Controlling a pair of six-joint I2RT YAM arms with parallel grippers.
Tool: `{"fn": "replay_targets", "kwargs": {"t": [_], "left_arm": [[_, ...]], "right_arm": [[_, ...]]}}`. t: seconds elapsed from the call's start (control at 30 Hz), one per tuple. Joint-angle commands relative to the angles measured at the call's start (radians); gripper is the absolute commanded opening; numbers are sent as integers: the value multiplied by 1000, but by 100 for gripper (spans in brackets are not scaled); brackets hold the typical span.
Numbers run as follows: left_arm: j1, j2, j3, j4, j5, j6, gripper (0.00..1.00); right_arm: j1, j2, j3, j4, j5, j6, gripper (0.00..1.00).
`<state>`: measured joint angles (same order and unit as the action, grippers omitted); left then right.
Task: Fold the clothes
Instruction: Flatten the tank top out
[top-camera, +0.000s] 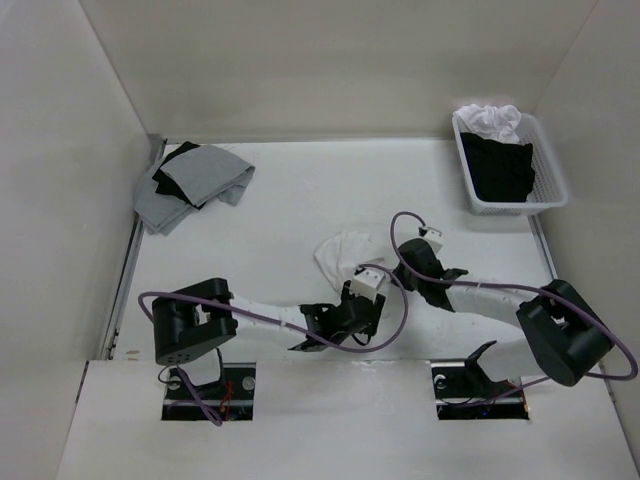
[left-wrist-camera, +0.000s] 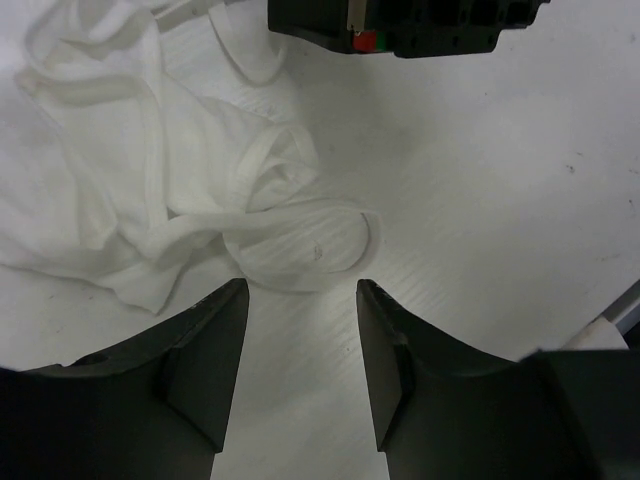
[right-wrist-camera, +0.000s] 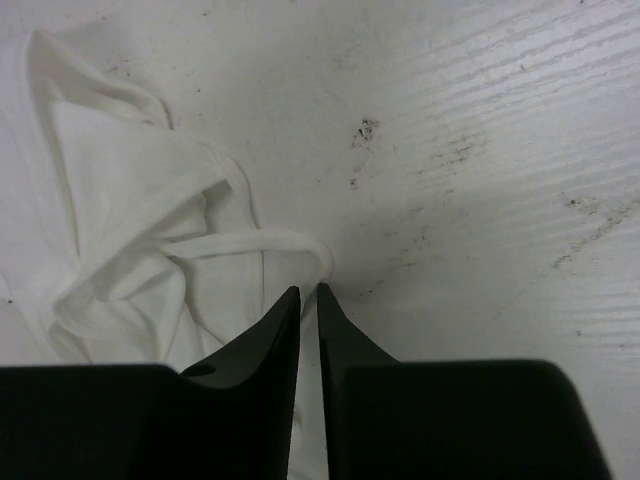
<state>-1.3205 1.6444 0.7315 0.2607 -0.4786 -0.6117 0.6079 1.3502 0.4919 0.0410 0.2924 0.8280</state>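
The left gripper (left-wrist-camera: 300, 295) hangs with its jaws apart and nothing between them, just short of the near edge of the camisole (left-wrist-camera: 150, 180). A strap (left-wrist-camera: 368, 235) loops out of the cloth right ahead of the fingertips. The right gripper (right-wrist-camera: 308, 292) has its fingers almost together, with only a thin slit left. They sit over the camisole's right edge, where another strap (right-wrist-camera: 260, 240) curls past the tips. Whether they pinch any cloth cannot be told. The camisole lies crumpled in a small heap on the table (top-camera: 300, 190), and both wrists crowd it: from above they hide its near part, and in the left wrist view the right wrist (left-wrist-camera: 410, 25) blocks its far side. A purple cable (top-camera: 400, 225) arches beside the camisole's right. Well beyond it to the right stands a basket (top-camera: 545, 200) with black and white cloth in it. Far off to the camisole's left lies a grey garment (top-camera: 160, 205) with a black one (top-camera: 185, 170) on it.
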Motion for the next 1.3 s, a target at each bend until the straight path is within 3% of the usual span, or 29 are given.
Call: {"fn": "replay_targets", "kwargs": {"t": [0.0,0.1,0.27,0.53,0.73,1.07,1.1,1.2,1.27], "left_arm": [[-1,-89,-50,95,-104,20,46],[-1,-133,-109,161,-111,26,46],[-22,-114,-101,216,-69,108,47],[-58,57,40,264,-51,282,45],[-41,167,111,229,63,279,41],[-27,252,163,129,74,248,31],[-21,261,167,120,78,241,28],[-12,247,169,104,71,234,6],[-7,182,140,113,52,233,2]], "right_arm": [[-9,36,37,-9,7,0,11],[-23,8,24,-16,17,17,0],[-90,-169,-13,-4,2,25,0],[-162,-243,8,-27,-81,-33,0],[-175,-253,-4,-18,-102,-46,0],[-175,-255,-4,7,-105,-47,0],[-173,-255,-4,11,-108,-47,1],[-175,-267,-6,23,-117,-46,1],[-175,-279,-4,23,-122,-49,0]]}}
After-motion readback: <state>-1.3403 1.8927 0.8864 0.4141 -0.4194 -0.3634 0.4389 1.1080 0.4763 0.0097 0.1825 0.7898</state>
